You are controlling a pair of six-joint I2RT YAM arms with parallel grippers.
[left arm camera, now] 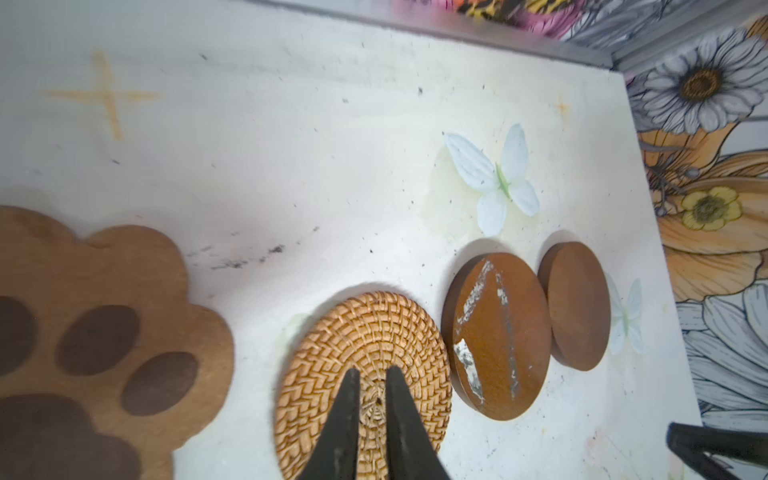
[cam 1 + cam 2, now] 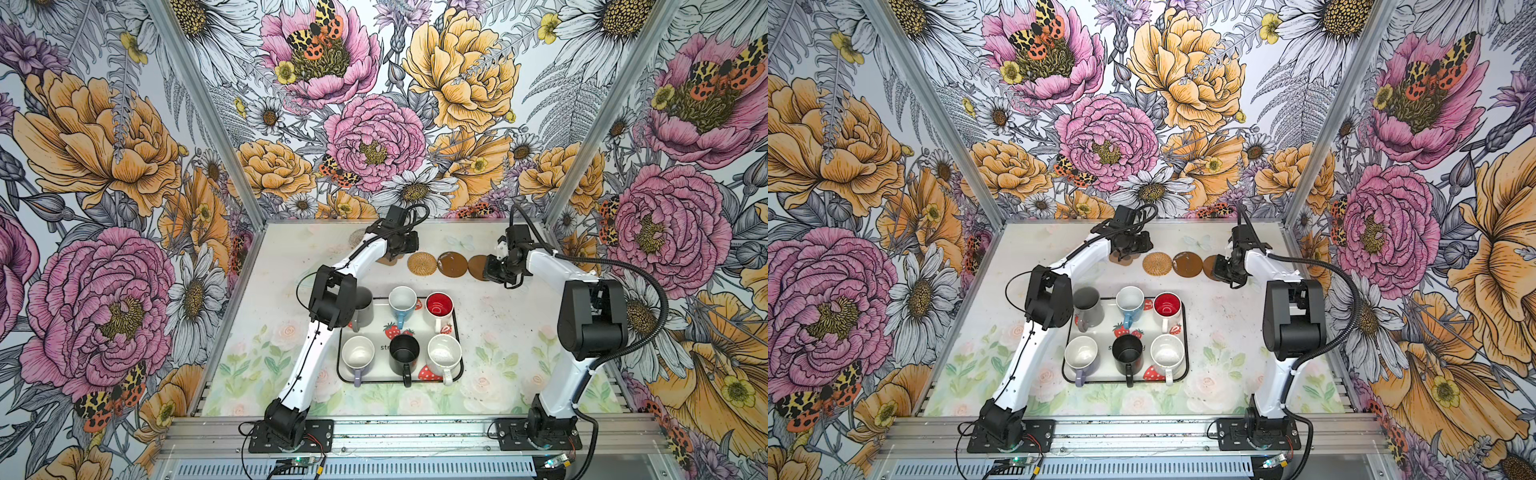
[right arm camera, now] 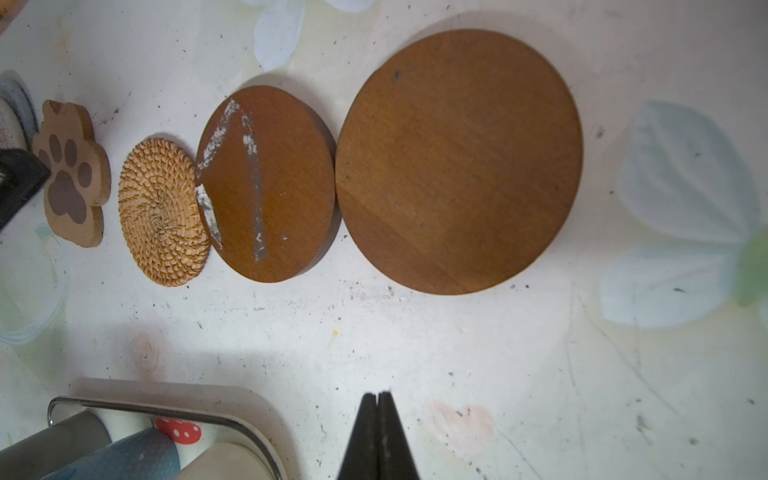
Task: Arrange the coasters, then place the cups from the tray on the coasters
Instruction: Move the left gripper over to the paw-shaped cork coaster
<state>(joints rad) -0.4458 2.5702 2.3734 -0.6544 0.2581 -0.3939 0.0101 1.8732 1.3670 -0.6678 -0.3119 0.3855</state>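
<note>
- Left gripper (image 1: 372, 374): narrow gap, nothing pinched, tips over centre of rattan coaster (image 1: 365, 328).
- Right gripper (image 3: 378, 395): pressed shut, empty, over bare table (image 3: 457, 353) just beside plain dark brown round (image 3: 457, 162).
- Step judged: spacing the coaster row. Rattan edge touching scuffed brown round (image 3: 266, 183), maybe tucked under; nudge apart before any cup lands.
- Lift straight off to avoid snagging weave.
- Paw coaster (image 1: 104, 291) near rattan; grey-white woven coaster (image 2: 356, 237) half hidden behind left arm (image 2: 357, 257), off the row.
- Cups (image 2: 402, 300): all six on tray (image 2: 382, 376), near side of row.
- Readable: "str" on tray, rest hidden by black cup (image 2: 405, 353). No brands legible.
</note>
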